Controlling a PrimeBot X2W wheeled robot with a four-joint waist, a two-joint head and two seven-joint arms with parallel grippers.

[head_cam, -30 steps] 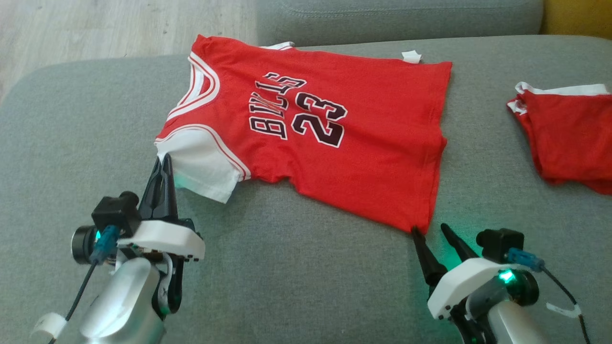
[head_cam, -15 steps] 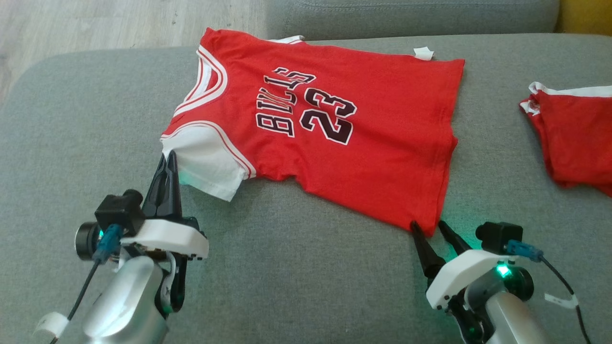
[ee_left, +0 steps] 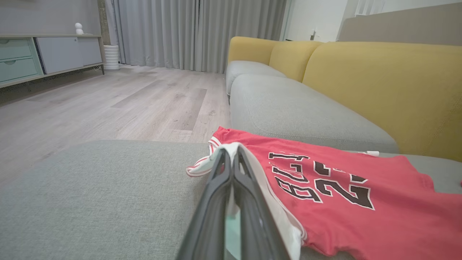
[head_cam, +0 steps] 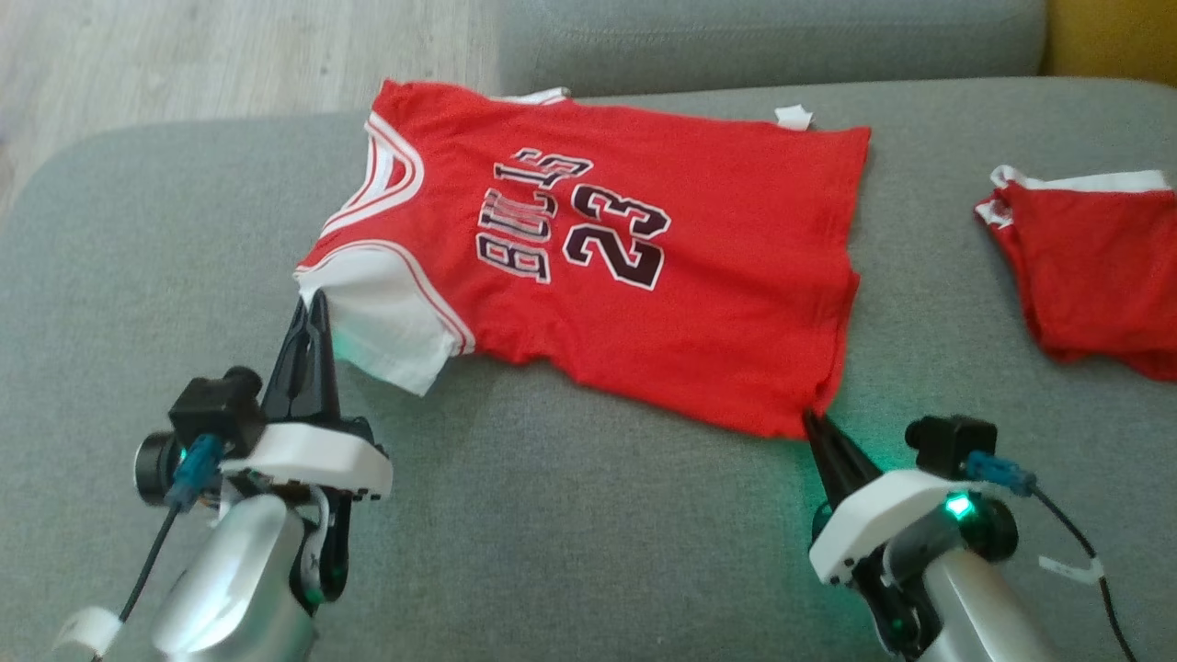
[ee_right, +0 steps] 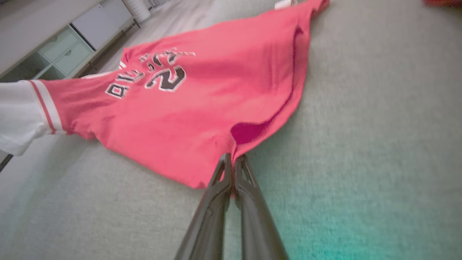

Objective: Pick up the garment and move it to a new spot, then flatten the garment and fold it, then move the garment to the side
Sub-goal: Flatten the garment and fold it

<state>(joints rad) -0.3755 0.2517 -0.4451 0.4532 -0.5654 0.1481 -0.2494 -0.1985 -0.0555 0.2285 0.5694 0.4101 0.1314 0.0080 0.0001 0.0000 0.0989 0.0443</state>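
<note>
Since a second ago the right gripper [head_cam: 815, 425] has pinched closed on the near hem corner of the red Bulls jersey [head_cam: 644, 303], which lies spread on the grey sofa cushion [head_cam: 552, 524]. The left gripper [head_cam: 311, 308] clamps its white sleeve [head_cam: 386, 322]. A pinch so near the corner's edge may slip free on lifting.

Found spread front-up across a grey cushion [head_cam: 570, 542]: red garment [head_cam: 699, 313], black "BULLS" and "23" on the chest, collar toward the left, hem toward the right. Noted a small white tag [head_cam: 793, 117] at the far hem corner. Observed left gripper [head_cam: 311, 303] at lower left, fingers pressed together on the edge of the white sleeve [head_cam: 386, 322]. Observed right gripper [head_cam: 813, 421] at lower right, fingers pinched together on the near hem corner. Recorded a second red cloth [head_cam: 1094, 267] with white trim, well apart at the right edge. Pale wood floor [head_cam: 184, 55] beyond the cushion, upper left.
</note>
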